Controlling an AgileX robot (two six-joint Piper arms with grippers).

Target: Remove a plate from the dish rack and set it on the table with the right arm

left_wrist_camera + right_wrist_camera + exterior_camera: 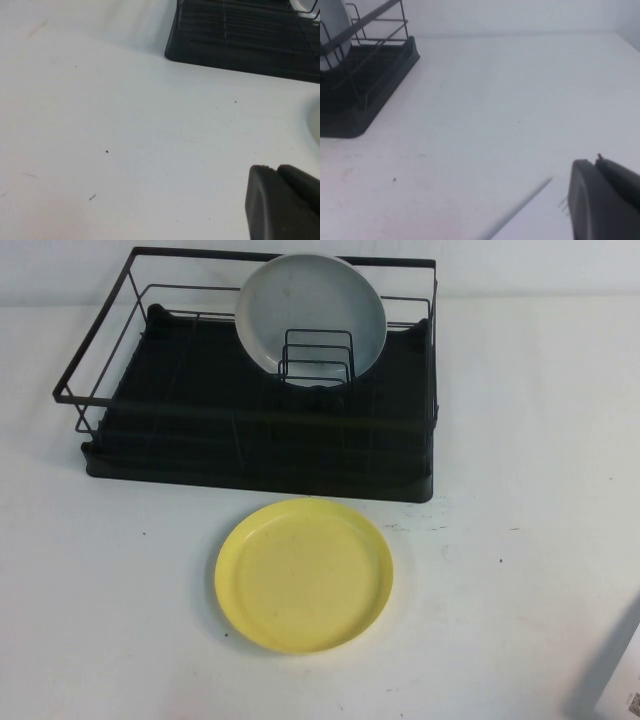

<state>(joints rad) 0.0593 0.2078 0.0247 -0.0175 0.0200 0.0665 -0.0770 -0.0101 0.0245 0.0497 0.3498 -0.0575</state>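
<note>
The pale-yellow plate (304, 575) lies flat on the white table (520, 490), just in front of the dish rack (250, 455). The black wire rack holds a grey-white plate (310, 310) upright against its small dividers. My right gripper (595, 161) is shut and empty, low over the bare table to the right of the rack (365, 75), well clear of the yellow plate. Only a part of a white sheet (615, 670) shows at the high view's bottom right corner. My left gripper (275, 167) is shut and empty over the table near the rack's front left corner (240, 45).
The rack's tall wire frame (95, 350) stands along the back of the table. A white sheet edge (520, 210) lies on the table beside the right gripper. Bare table lies left and right of the yellow plate.
</note>
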